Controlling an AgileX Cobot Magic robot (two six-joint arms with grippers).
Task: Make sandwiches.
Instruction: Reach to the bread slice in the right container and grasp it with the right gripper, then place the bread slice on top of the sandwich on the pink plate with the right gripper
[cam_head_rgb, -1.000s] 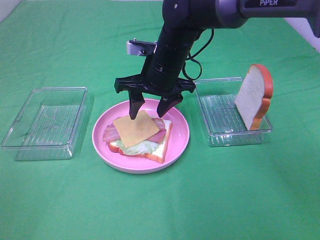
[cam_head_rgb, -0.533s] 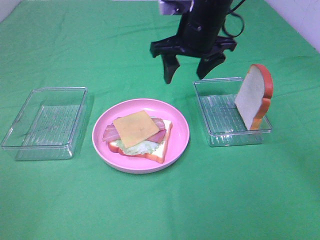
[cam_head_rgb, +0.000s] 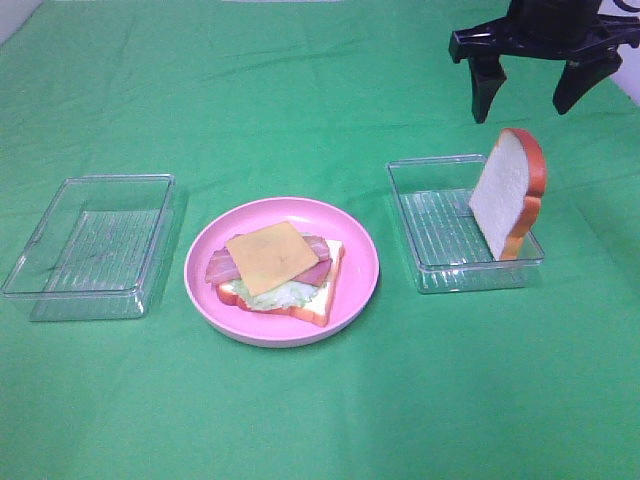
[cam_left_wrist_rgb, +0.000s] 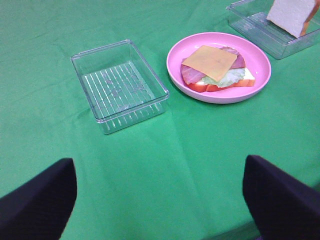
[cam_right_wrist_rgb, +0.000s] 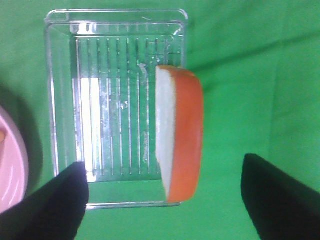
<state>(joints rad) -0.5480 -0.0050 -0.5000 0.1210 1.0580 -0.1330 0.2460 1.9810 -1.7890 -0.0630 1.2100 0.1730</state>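
Green cloth covers the whole bench (cam_head_rgb: 320, 420), and on it, largest first, sit two clear trays and a pink plate (cam_head_rgb: 360, 285). The left tray (cam_head_rgb: 60, 280) holds nothing I can see; the right tray (cam_head_rgb: 430, 270) has the last bread slice (cam_head_rgb: 508, 195) standing on edge against its right side. On the plate lies the half-built sandwich (cam_head_rgb: 282, 268): bread, lettuce, bacon, with the cheese (cam_head_rgb: 272, 256) on top.

The cheese step looks done, so I judge the top slice is next. That calls for the right end effector (cam_head_rgb: 528, 92) to drop over the upright slice, pinch it across its thin faces and carry it to the plate.

A second ago that end effector hung right over the cheese; now it has swung up and behind the right tray, its jaws spread wide and empty. The left end effector (cam_left_wrist_rgb: 160, 200) waits well back, jaws also apart.
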